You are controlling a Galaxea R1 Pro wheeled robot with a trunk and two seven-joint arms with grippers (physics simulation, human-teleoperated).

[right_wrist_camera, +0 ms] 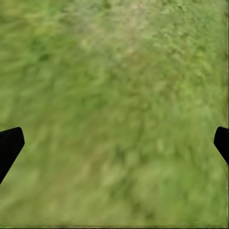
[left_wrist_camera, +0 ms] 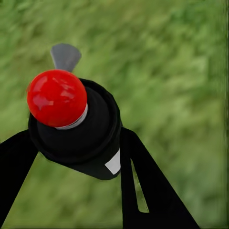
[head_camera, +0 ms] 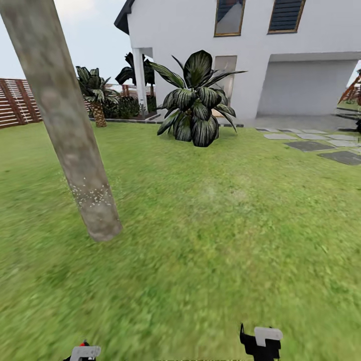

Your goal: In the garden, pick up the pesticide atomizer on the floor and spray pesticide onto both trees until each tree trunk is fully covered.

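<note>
A tree trunk (head_camera: 70, 130), thick, pale and grey-brown, rises from the grass floor (head_camera: 210, 240) at the left of the head view. A band of small white specks shows on it just above its base. My left gripper (left_wrist_camera: 76, 143) is shut on the pesticide atomizer (left_wrist_camera: 93, 121), a dark cylinder topped with a red knob and a grey nozzle tab. In the head view the atomizer's cap (head_camera: 84, 352) peeks in at the bottom edge, well short of the trunk. My right gripper (head_camera: 263, 346) is open; its fingers (right_wrist_camera: 9, 145) stand wide apart over bare grass.
A big broad-leaved dark plant (head_camera: 195, 105) stands ahead in front of a white house (head_camera: 260, 60). A short palm (head_camera: 96, 98) and a brown slat fence (head_camera: 17, 103) are at the far left. Grey stepping stones (head_camera: 321, 145) lie at the right.
</note>
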